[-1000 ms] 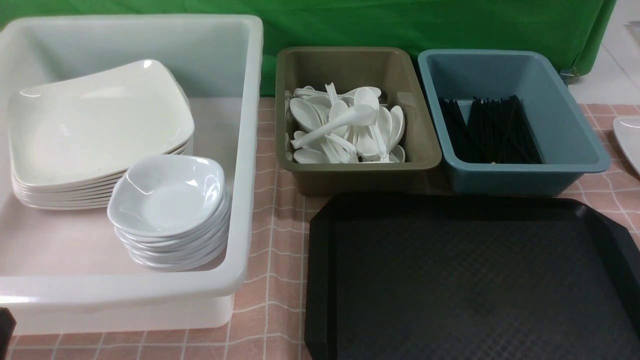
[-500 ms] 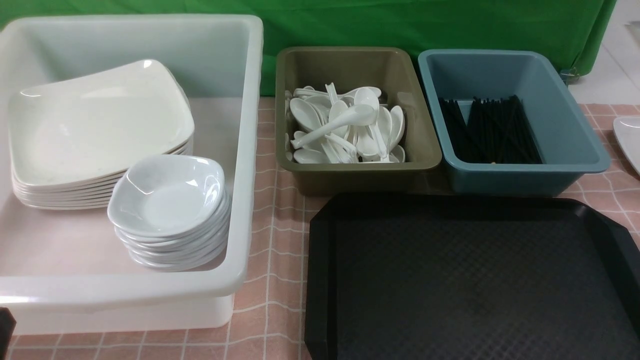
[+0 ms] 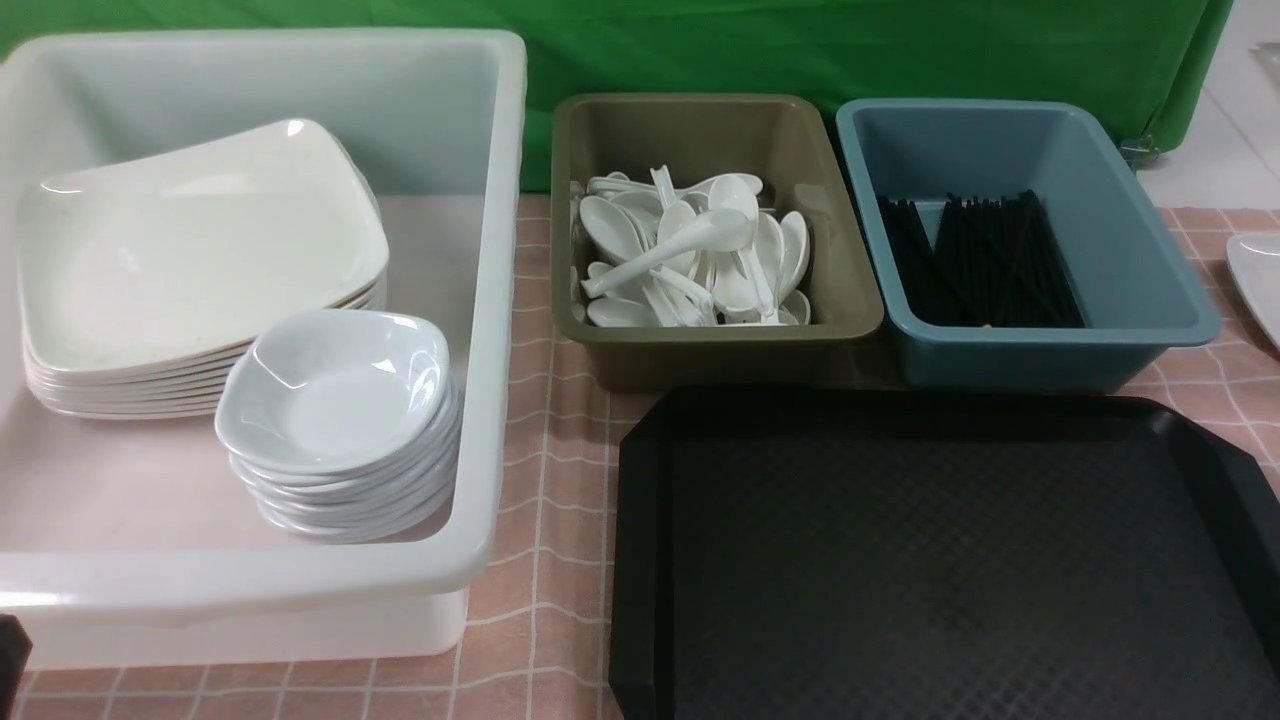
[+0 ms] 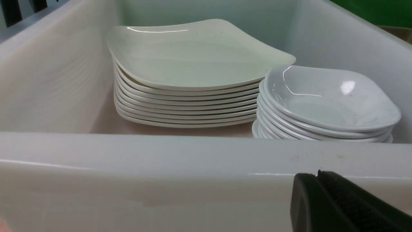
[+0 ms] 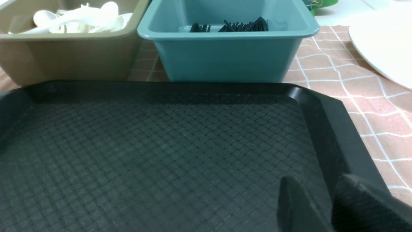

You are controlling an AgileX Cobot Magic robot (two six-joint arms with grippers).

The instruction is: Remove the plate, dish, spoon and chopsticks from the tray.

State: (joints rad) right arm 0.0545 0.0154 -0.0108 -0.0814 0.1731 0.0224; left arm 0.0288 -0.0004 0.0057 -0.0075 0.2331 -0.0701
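White plastic tub (image 3: 480,400) on the left, on checked pink cloth (image 3: 560,620). My left gripper (image 4: 318,175) is clenched, fingers together, grasping nothing, by the tub's near wall. Inside the tub: stack of large square white plates (image 3: 200,250), glossy, corners upturned. Just right of it and a bit nearer me, stack of small bluish-white dishes (image 3: 335,400); can't tell if the two stacks touch. Task plate and dish: can't tell which in the stacks they are.

Next, olive bin (image 3: 700,360), white spoons (image 3: 680,250) jumbled inside, one lying across the top of the pile. Black tray (image 3: 640,560) sits nearer me, in front of both bins, raised rim, textured floor showing. Blue bin (image 3: 1050,360) is right of the olive one, black chopsticks (image 3: 1000,260) bunched inside, mostly lengthwise. Green cloth (image 3: 700,50) behind the bins. My right gripper (image 5: 313,183) is released, fingers apart, over the tray's right part. Far right, white dishware (image 3: 1260,280) on the checked cloth, cut off by the frame.
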